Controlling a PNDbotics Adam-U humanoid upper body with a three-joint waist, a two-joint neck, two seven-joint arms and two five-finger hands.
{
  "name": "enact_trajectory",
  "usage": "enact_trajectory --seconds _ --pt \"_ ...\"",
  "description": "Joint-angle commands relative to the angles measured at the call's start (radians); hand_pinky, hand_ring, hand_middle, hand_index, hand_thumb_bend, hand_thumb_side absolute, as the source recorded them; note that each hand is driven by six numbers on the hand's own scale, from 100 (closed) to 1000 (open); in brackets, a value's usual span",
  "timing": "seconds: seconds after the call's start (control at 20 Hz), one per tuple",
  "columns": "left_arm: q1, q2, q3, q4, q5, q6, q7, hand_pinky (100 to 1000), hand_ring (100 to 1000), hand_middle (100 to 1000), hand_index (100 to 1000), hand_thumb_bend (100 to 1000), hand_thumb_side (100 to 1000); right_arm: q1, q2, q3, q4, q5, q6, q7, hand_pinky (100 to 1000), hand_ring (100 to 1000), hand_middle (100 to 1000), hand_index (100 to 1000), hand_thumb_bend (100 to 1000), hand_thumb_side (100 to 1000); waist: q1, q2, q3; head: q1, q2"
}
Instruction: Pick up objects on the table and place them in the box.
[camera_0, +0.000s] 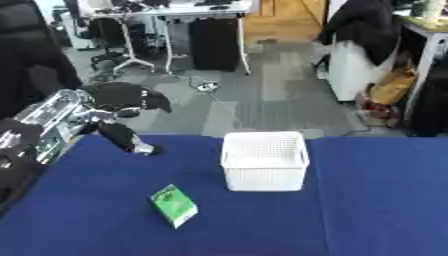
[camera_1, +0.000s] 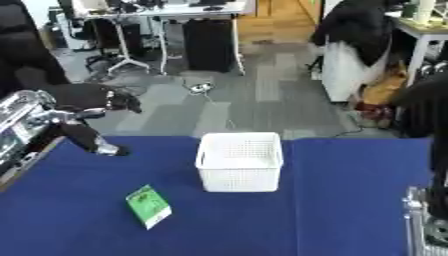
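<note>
Green packet on blue table, white basket empty, left robot hand relaxed.

The left hand is black, with dark fingers and a thumb that ends in a small grey tip. Behind the hand, the arm is shiny silver with black parts. A silver and black piece shows at the lower right.

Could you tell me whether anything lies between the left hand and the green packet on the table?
Nothing visible does. The left hand hovers over the far left of the blue table; only bare cloth separates it from the green packet.
</note>
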Motion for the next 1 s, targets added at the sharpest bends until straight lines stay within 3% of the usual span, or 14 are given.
enact_trajectory --seconds 0.05,0.6,1.0 --pt "-0.043 -0.002 -0.010 0.049 -0.073 -0.063 -0.012 835 874 883 946 482 852 -0.014 0.008 0.004 -0.015 -0.002 0.000 0.007 100 100 100 408 180 1000 0.001 -0.006 -0.004 0.014 0.007" --pt "-0.112 -0.066 -0.010 0.194 -0.312 -0.282 0.061 862 890 872 949 522 841 -0.017 0.022 0.011 -0.015 -0.007 -0.002 0.020 100 100 100 407 180 1000 0.002 -0.002 -0.016 0.045 0.054" --pt "-0.099 -0.096 0.031 0.272 -0.439 -0.323 0.240 811 852 850 940 559 851 -0.022 0.023 0.009 -0.015 -0.006 0.000 0.025 100 100 100 407 183 1000 -0.001 0.004 -0.015 0.027 0.029"
